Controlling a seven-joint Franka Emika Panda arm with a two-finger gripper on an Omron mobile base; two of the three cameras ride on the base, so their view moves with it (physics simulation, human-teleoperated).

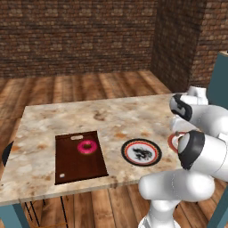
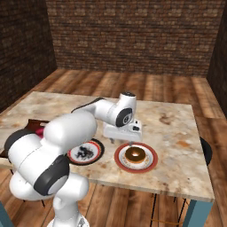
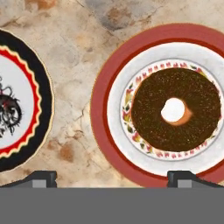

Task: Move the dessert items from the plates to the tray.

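Near counter (image 1: pixel 111 116) edge: tray (image 1: pixel 80 156), black-rimmed plate (image 1: pixel 141 152) and red-rimmed plate (image 2: pixel 135 157) in a row along it. Pink doughnut (image 1: pixel 87 146) lying on the tray, toward its far end by the handle slot. Black-rimmed plate beside the tray, bare, apart from it. Red-rimmed plate next along the edge, just beside the black-rimmed one without touching, nearest the counter's right end. Brown doughnut (image 2: pixel 134 154) sitting in the middle of the red-rimmed plate; from the hand camera (image 3: pixel 176 109), lying flat, hole up, inside the plate's patterned inner ring. Tool (image 2: pixel 129 143) hanging just above the left rim of the red-rimmed plate, pointing down, fingertips (image 3: pixel 183 177) spread wide, released, gripping nothing, clear of the doughnut. Farther back: bare marbled counter, then wooden floor and brick walls.
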